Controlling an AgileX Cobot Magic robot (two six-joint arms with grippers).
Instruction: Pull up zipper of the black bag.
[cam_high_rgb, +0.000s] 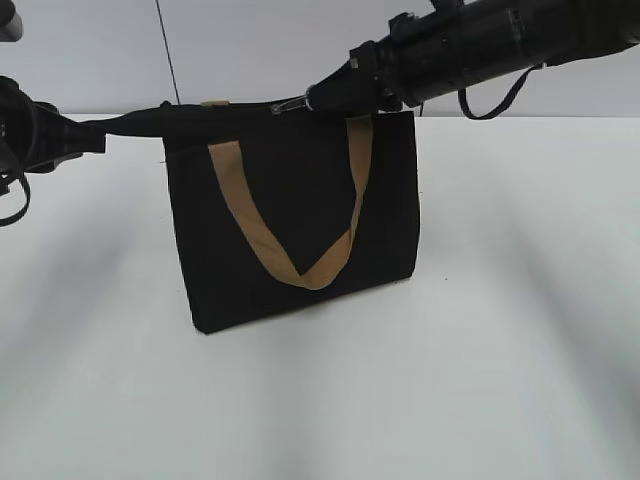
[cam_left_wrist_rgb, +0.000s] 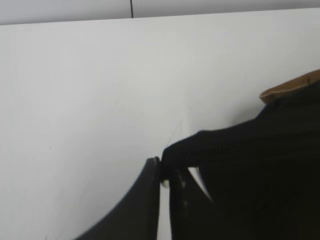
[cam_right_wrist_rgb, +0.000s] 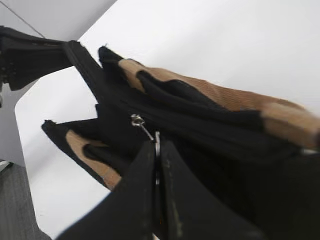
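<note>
The black bag (cam_high_rgb: 300, 215) stands upright on the white table, a tan strap handle (cam_high_rgb: 290, 255) hanging down its front. The zipper line runs along its top edge, and its silvery pull (cam_high_rgb: 288, 104) (cam_right_wrist_rgb: 142, 126) sits a little right of the middle. My right gripper (cam_high_rgb: 312, 100) (cam_right_wrist_rgb: 157, 145) is shut on the pull's ring. My left gripper (cam_high_rgb: 95, 135) (cam_left_wrist_rgb: 164, 172) is shut on the bag's left top corner tab (cam_left_wrist_rgb: 200, 147), stretched out to the left.
The white table (cam_high_rgb: 500, 350) spreads around the bag. A white wall stands behind. A tan strap end (cam_left_wrist_rgb: 292, 86) shows in the left wrist view. The table's edge and grey floor (cam_right_wrist_rgb: 15, 210) show at the lower left of the right wrist view.
</note>
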